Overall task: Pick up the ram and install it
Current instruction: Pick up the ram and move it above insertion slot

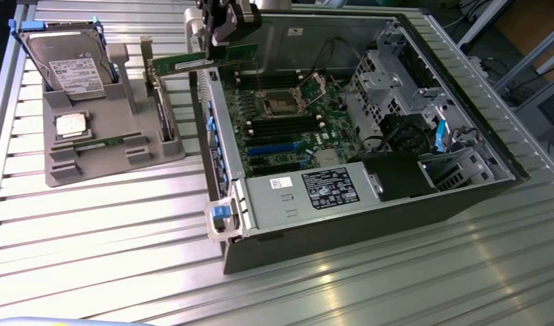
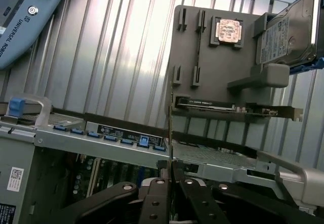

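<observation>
The ram (image 1: 191,63) hangs in the air at about eleven o'clock in the exterior view. It is a long green stick held lengthwise and nearly level, and its upper edge is pinched in the end effector (image 1: 226,42), which comes down from twelve o'clock. The fingers are pressed together on the board. In the wrist view the ram (image 2: 170,133) shows edge-on as a thin dark line running out from the end effector (image 2: 172,176).

The stick crosses above the corner of the open computer case (image 1: 349,231). One end is over the worktop (image 1: 123,238) and the other is over the motherboard (image 1: 300,125). It touches neither the case nor the board. The black memory slots (image 1: 275,128) lie toward five o'clock from it, just beside the processor socket (image 1: 282,102). The power supply (image 1: 304,193) fills the near end of the case, at about six o'clock from the socket.

At nine o'clock from the case the grey holder (image 1: 114,166) rests on the worktop, its near edge meeting the held stick's left end in the exterior view. On it lie:
- a second stick (image 1: 100,143), on edge in its groove
- the processor chip (image 1: 71,125), just beside that stick
- the hard drive (image 1: 73,64), leaning at the holder's far end
- an expansion card (image 1: 161,102), on edge along the side nearest the case

The wrist view shows the same holder (image 2: 223,62), the hard drive (image 2: 288,29), the processor chip (image 2: 228,30) and the expansion card (image 2: 228,105). A teach pendant (image 2: 25,16) lies on the worktop (image 2: 101,57).
</observation>
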